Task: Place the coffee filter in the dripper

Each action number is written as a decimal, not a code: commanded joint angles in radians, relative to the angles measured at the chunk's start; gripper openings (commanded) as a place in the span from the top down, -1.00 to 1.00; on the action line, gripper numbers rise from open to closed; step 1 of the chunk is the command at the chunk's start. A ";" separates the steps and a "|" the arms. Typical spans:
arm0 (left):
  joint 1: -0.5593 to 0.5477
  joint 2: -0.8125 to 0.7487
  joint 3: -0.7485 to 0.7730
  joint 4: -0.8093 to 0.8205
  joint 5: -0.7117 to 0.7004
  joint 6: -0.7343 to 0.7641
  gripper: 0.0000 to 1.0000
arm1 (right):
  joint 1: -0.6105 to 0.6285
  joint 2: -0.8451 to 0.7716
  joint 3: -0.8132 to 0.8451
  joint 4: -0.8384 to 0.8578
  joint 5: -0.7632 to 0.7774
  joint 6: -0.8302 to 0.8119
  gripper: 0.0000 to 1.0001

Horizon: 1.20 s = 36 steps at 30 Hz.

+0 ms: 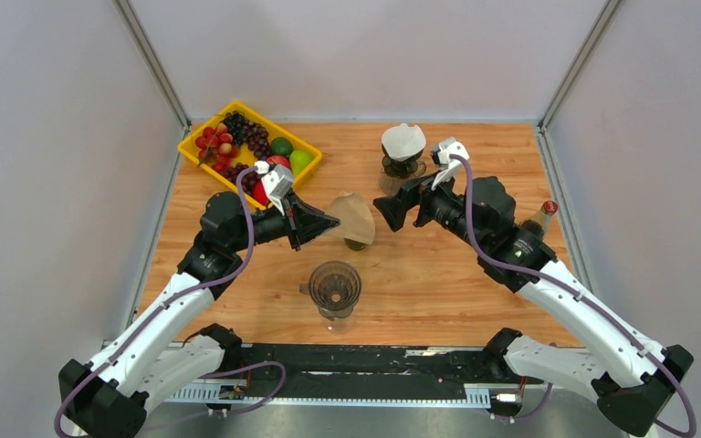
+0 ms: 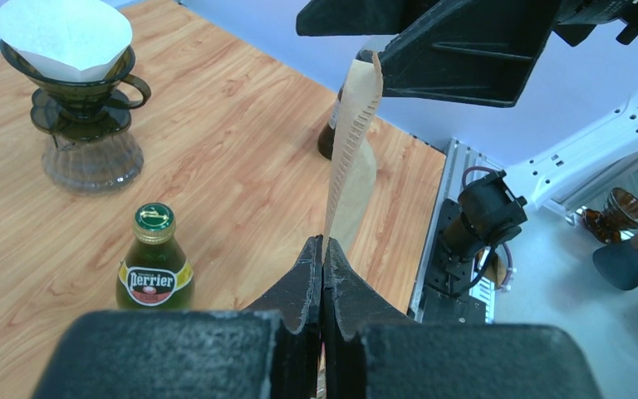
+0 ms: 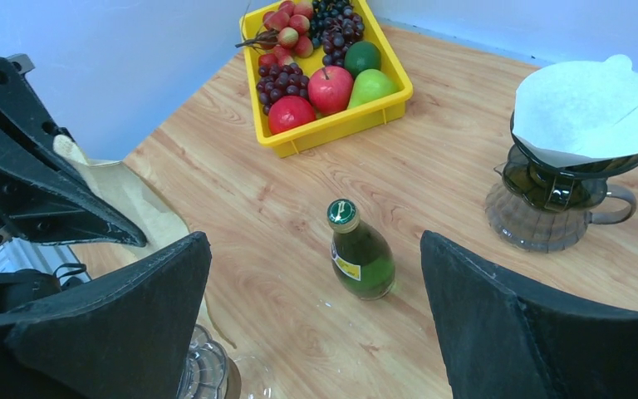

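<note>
Left gripper (image 1: 332, 222) is clamped shut on one edge of the brown filter (image 1: 356, 217), nothing else in it. The filter is held in the air, flat. Its long axis runs from the left fingers toward the right gripper (image 1: 383, 212), which is wide open and empty at the filter's far tip; contact is unclear. The empty dripper (image 1: 334, 287) stands on a glass server on the table toward the arm bases from the filter, apart from it, left arm nearer. Filter is tan with a crimped seam and probably needs opening into a cone first.

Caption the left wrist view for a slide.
The left gripper pinches a brown filter; a bottle and a lined dripper stand beyond.
</note>
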 commanded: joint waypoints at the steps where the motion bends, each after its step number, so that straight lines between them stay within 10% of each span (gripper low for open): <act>1: -0.002 -0.018 0.025 0.008 0.016 0.008 1.00 | -0.001 -0.029 -0.006 0.040 -0.024 -0.019 -1.00; 36: -0.001 -0.023 0.031 -0.006 -0.001 0.012 1.00 | -0.001 0.020 0.018 -0.005 -0.115 -0.039 -1.00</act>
